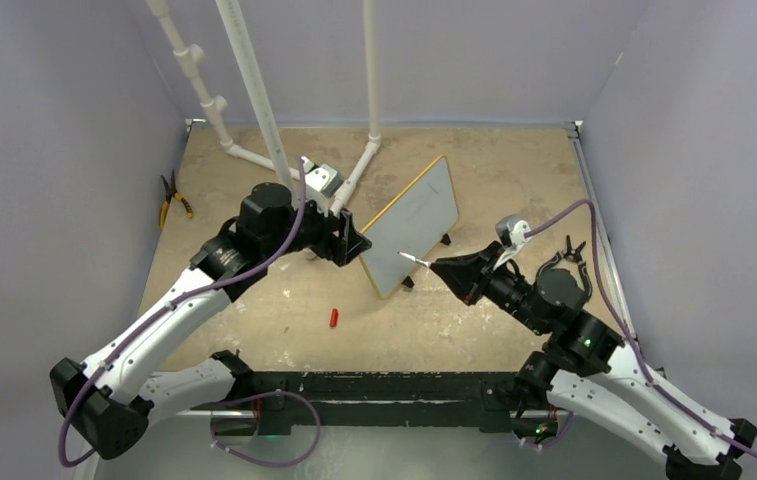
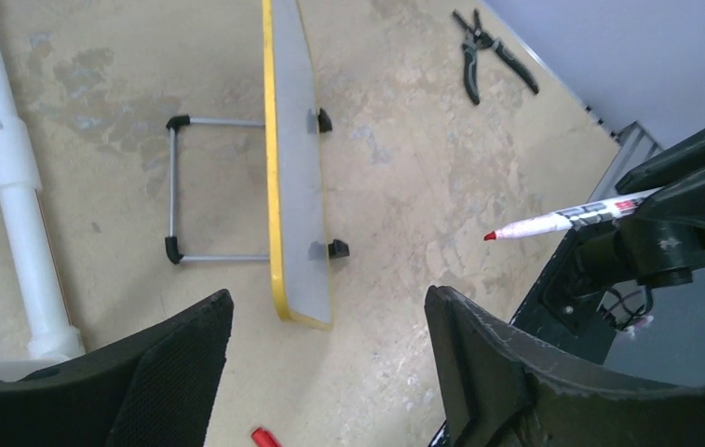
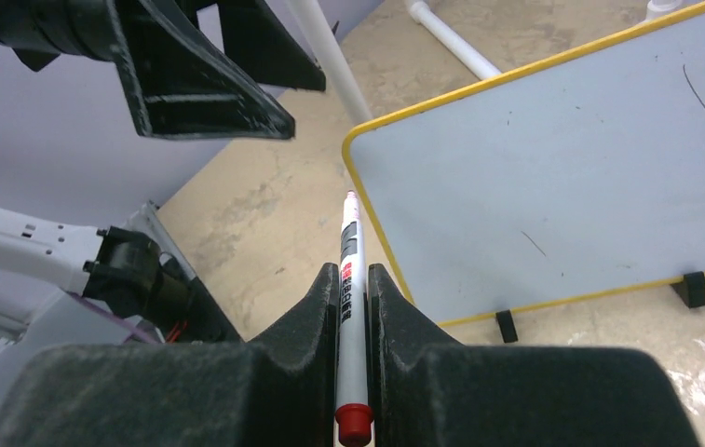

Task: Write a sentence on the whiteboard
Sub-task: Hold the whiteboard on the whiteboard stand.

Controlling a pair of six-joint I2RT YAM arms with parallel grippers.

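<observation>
Centrally, the yellow-framed whiteboard stands upright on the worktop, carried by small black feet and a wire stand at its back. Its pale face shows only a few thin stray strokes.

Left fingers: spread wide and holding nothing. They are poised just off the whiteboard's near end, and in the left wrist view one finger falls to either side of the board's edge line without touching it.

Right fingers: pinching the barrel of a white marker. Its red tip points at the upper near corner of the whiteboard's face. In the left wrist view the tip is near the face but clear of it.

A red cap lies on the worktop in front of the whiteboard's near end, well apart from it. White pipes rise behind the whiteboard on its stand side. Yellow-handled pliers lie far to the left of the whiteboard, by the wall. Black-handled pliers lie on its writing side, towards the right wall.
</observation>
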